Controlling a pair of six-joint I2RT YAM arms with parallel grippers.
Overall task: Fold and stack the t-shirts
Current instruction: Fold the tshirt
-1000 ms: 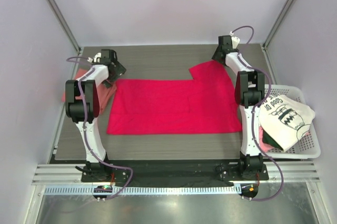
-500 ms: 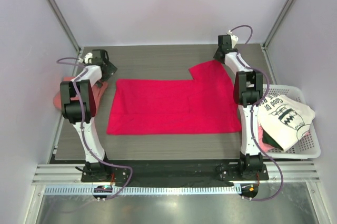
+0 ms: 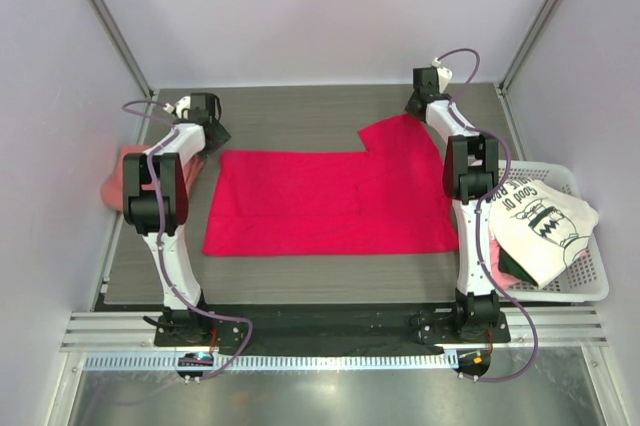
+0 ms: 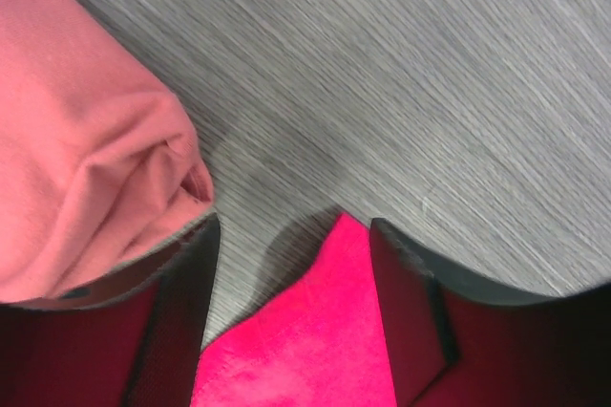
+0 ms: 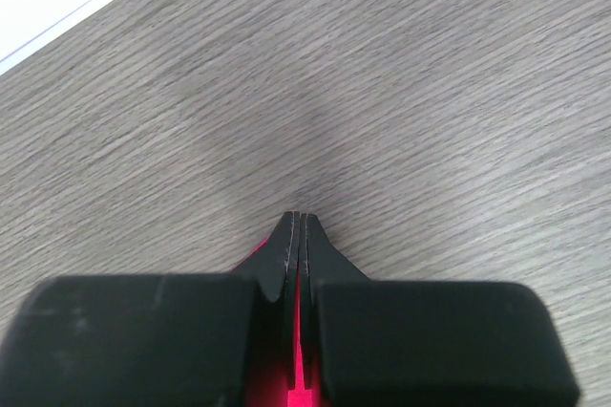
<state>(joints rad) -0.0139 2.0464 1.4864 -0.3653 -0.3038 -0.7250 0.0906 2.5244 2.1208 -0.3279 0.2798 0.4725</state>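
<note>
Grasp step: right gripper [image 5: 299,221] pinches crimson t-shirt [image 3: 330,201]; left gripper [image 4: 291,235] straddles its corner, jaws apart, must close.

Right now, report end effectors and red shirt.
Right end effector shut on red shirt, far corner. Left end effector open, astride its left corner. Pink shirt close beside it.

My overhead camera sits above and behind the arm bases, looking down on the whole bench [image 3: 300,111]. The wrist cameras peer past the left end effector [image 4: 291,235] and right end effector [image 5: 299,221], close to the surface. All three share the crimson t-shirt [image 3: 330,201]; overhead and left wrist share the salmon-pink t-shirt [image 4: 76,168].
</note>
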